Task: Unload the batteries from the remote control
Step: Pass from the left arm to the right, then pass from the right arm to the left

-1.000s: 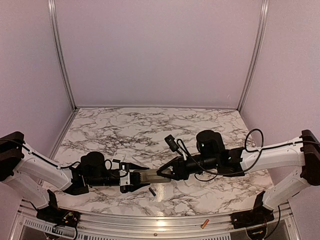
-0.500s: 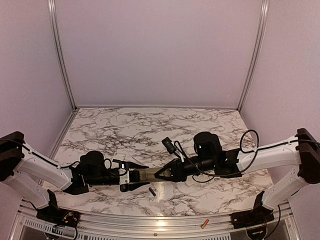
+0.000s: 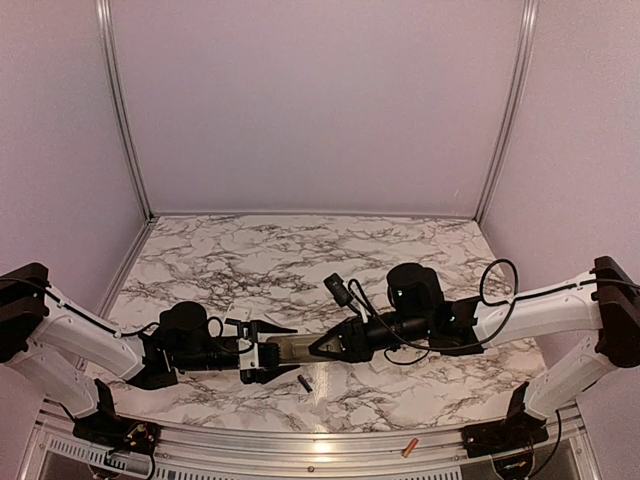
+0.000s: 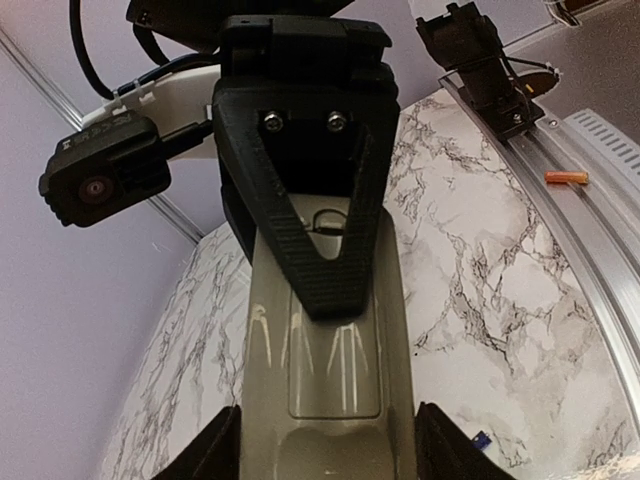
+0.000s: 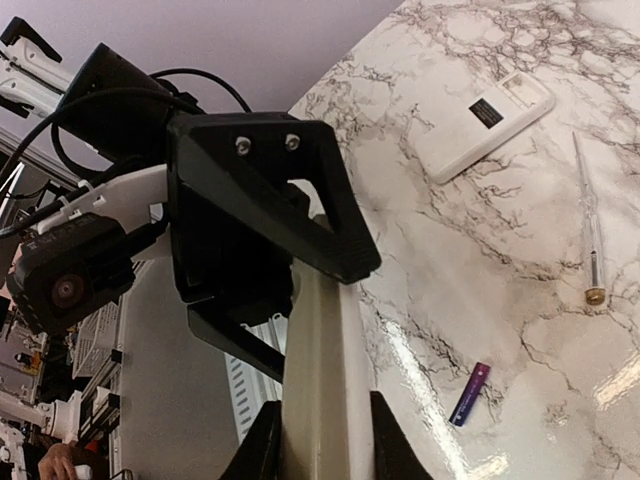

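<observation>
- Your left gripper (image 3: 267, 352) is open around one end of the remote (image 4: 330, 370), a smooth, glossy beige slab with a shallow rectangular recess in its face.
- Your right gripper (image 3: 319, 347) grasps the opposite end, with one ribbed, wedge-shaped black finger (image 4: 322, 240) lying flat on that face.
- One dark battery (image 5: 470, 393), a slim purple-blue cylinder, lies on the veined marble table (image 3: 300, 260) just beside the remote.
- An orange battery (image 4: 566, 178) rests on the grooved metal rail (image 4: 590, 240) at the table's near edge.
- A flat white rectangular cover piece (image 5: 495, 122) lies farther off, with a thin brass-tipped rod (image 5: 590, 235) near it.
</observation>
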`<state>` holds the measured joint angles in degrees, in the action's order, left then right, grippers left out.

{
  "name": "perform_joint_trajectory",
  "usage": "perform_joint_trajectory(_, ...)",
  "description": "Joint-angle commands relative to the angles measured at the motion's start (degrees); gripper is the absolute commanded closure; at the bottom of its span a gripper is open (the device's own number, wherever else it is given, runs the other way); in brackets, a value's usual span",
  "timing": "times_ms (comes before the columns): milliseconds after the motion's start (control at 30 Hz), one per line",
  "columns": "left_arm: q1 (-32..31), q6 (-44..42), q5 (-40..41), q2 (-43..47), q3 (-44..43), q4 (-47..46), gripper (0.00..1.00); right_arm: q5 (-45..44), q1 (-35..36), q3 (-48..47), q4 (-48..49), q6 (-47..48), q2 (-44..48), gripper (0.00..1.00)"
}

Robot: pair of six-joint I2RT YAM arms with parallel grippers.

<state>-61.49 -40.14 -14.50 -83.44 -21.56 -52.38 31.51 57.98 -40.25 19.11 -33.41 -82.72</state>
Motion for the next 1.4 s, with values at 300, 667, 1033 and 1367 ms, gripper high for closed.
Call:
perform_joint_trajectory(300,0.32,-0.9,0.27,-0.98,0.82,0.64,0.04,-0.4,0.55,-0.67,-1.32,2.96,1.29,1.0)
perform_joint_trajectory(667,0.32,-0.71,0.82,-3.55,-1.58,1.67,0.2,0.26,0.55,-0.31,0.81,1.14,0.49,1.0)
perform_joint_trajectory(1033,0.24,-0.78,1.52,-6.06,-2.26,-1.44,0.31,-0.17,0.55,0.0,4.08,-2.21,-1.03,1.0)
perform_joint_trajectory(1367,-0.2,-1.73,3.71,-6.82,-2.12,-3.21,0.32,-0.29,0.53,0.17,5.55,-3.83,-2.76,1.0)
